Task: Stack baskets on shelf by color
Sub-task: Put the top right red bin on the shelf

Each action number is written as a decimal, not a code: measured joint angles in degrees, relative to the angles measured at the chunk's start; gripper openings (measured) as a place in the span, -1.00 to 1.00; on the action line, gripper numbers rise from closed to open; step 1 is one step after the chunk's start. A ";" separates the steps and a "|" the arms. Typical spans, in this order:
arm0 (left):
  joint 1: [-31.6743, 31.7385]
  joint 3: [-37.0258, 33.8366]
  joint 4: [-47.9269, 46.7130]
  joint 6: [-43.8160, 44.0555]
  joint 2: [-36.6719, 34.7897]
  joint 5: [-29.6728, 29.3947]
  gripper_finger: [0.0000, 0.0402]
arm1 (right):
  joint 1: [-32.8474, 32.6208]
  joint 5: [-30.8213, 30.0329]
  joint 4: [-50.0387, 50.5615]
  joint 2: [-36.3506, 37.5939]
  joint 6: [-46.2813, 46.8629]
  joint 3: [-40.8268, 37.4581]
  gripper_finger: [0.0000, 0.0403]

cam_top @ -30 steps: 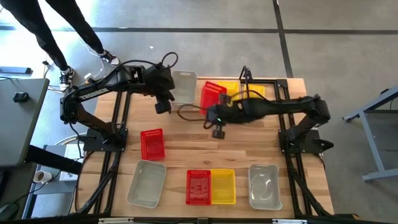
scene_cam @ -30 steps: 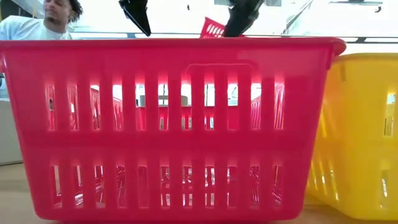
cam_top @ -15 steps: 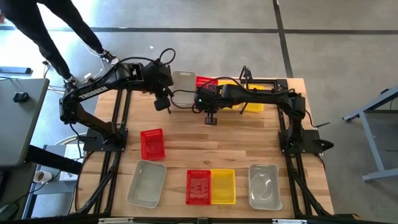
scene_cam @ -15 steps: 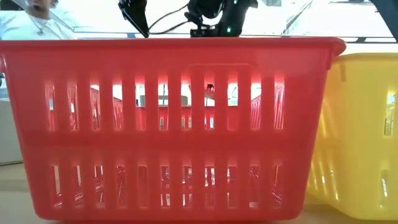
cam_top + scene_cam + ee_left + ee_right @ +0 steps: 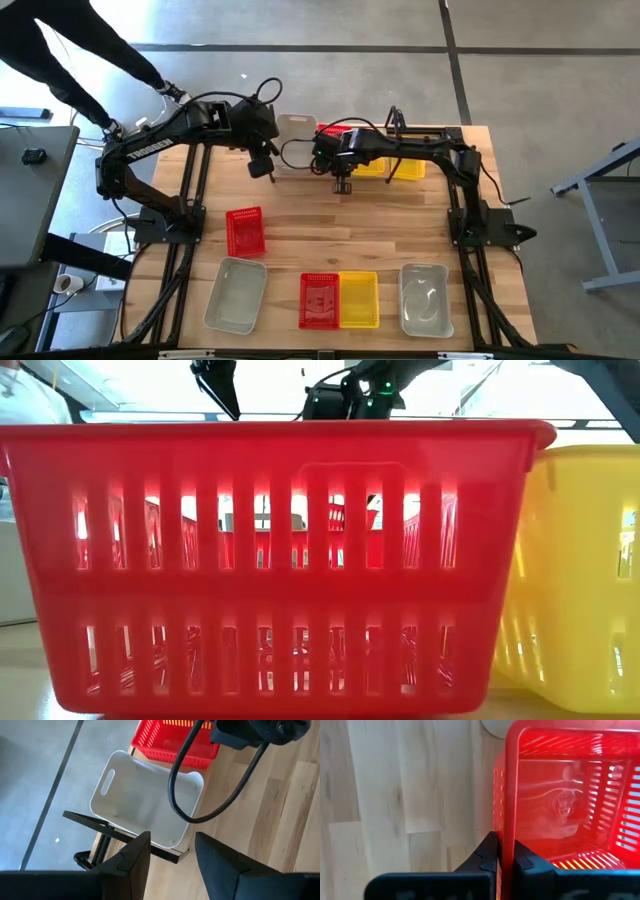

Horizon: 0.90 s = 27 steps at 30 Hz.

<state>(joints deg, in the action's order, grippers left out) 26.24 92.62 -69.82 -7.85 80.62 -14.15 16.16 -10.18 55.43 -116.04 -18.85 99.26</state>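
A red basket [image 5: 333, 131] sits level on the shelf [image 5: 440, 131] at the table's far edge, between a clear basket [image 5: 296, 130] and a yellow basket [image 5: 388, 163]. My right gripper [image 5: 341, 172] is shut on the red basket's near end. My left gripper [image 5: 262, 166] hovers open just left of the clear basket [image 5: 145, 795], touching nothing. The left wrist view shows the shelf's black rod [image 5: 107, 825] along that basket's left side. In the low view both grippers show only above the rim of a close red basket [image 5: 270, 560]. My right gripper pinches the red basket's near end wall [image 5: 509, 822] at its rim, one finger [image 5: 489, 851] outside and one [image 5: 524, 862] inside. The fingers come from above, pointing down. The basket sits level, open side up; whether its bottom rests on the shelf I cannot tell.
Nearer on the table stand a lone red basket [image 5: 245, 231] and, along the near edge, a clear basket [image 5: 235, 295], a red one [image 5: 319, 300] touching a yellow one [image 5: 359, 300], and another clear one [image 5: 425, 298]. A person [image 5: 70, 50] stands beyond the table's far left corner.
My right gripper has moved toward the far edge and a little left, carrying the red basket. The basket was tilted up in the air in front of the shelf; now it sits level between the clear and yellow baskets. The gripper has stayed shut on it.
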 joint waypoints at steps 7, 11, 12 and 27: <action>0.00 0.00 0.00 0.10 0.00 0.00 -0.28 | 0.72 -1.34 2.60 -0.25 -0.88 -0.01 -1.00; 0.00 0.00 0.00 0.10 0.00 -0.03 -0.28 | 0.72 -0.25 0.23 -0.23 -1.36 -0.01 -1.00; 0.00 0.00 0.00 0.11 0.00 -0.01 -0.28 | 0.66 -0.03 -0.19 -0.23 -1.22 -0.01 -1.00; 0.00 0.02 0.02 0.10 0.02 -0.04 -0.28 | 0.82 3.16 -0.55 -2.92 -0.53 -0.01 -1.00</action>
<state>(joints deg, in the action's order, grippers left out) 26.24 92.64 -69.80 -7.75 80.64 -14.20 16.99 -7.02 54.88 -118.95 -19.37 99.24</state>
